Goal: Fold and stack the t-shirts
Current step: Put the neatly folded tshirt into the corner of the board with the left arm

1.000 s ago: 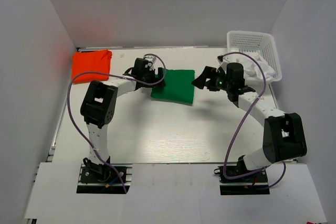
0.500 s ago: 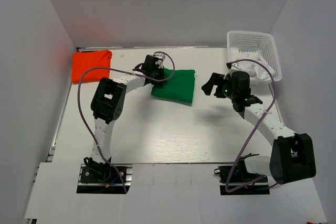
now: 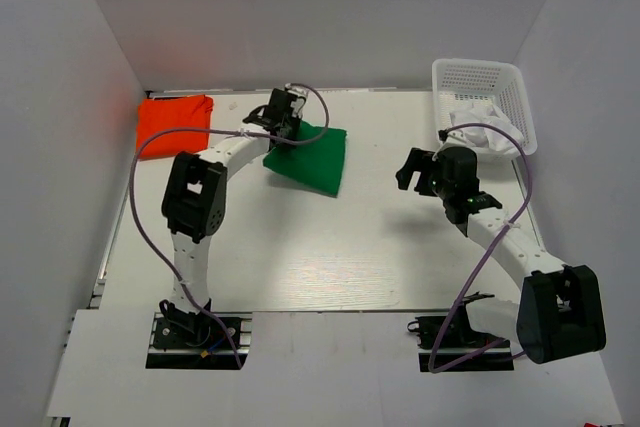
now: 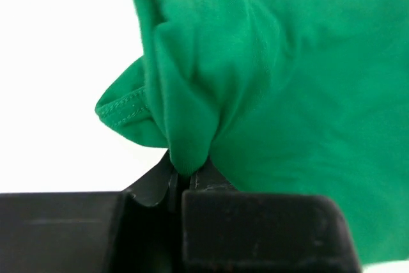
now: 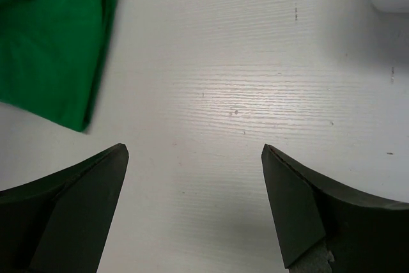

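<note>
A folded green t-shirt lies at the back middle of the table, turned at an angle. My left gripper is shut on its left edge; in the left wrist view a bunched fold of the green t-shirt is pinched between the black jaws of that gripper. A folded orange-red t-shirt rests at the back left. My right gripper hovers open over bare table, right of the green t-shirt, with nothing between its fingers.
A white mesh basket with white cloth inside stands at the back right corner. White walls close in the table on the left, back and right. Purple cables loop over both arms.
My left gripper has shut on the green t-shirt's left edge and dragged it left, turning it. My right gripper has pulled back to the right, away from the shirt, still open.
</note>
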